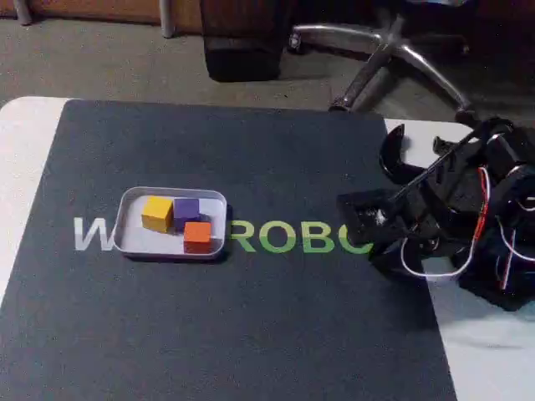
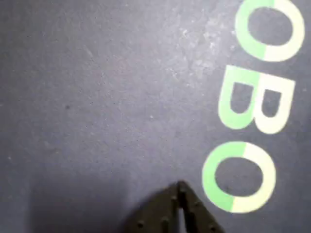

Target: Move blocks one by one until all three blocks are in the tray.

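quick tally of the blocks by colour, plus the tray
yellow block: 1
purple block: 1
orange-red block: 1
tray: 1
total: 4 things, with all 3 blocks inside the tray
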Robot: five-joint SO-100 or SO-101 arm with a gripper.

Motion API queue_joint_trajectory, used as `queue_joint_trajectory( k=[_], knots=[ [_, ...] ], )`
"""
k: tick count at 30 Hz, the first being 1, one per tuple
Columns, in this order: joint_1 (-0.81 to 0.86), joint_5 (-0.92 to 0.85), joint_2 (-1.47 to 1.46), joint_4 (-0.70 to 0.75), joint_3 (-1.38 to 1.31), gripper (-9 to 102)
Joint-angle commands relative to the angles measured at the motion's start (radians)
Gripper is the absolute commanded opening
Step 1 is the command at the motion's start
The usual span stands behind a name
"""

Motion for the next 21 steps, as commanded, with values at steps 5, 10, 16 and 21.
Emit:
queue_joint_trajectory(
  k=[5,10,16,21],
  knots=[
    [0.003,0.008,0.002,0.009,-0.005,-6],
    [0.012,0.008,0.002,0.009,-0.005,-7],
    [0.012,0.008,0.002,0.009,-0.005,-7],
    [0.012,0.008,0.002,0.009,-0.005,-7]
  ],
)
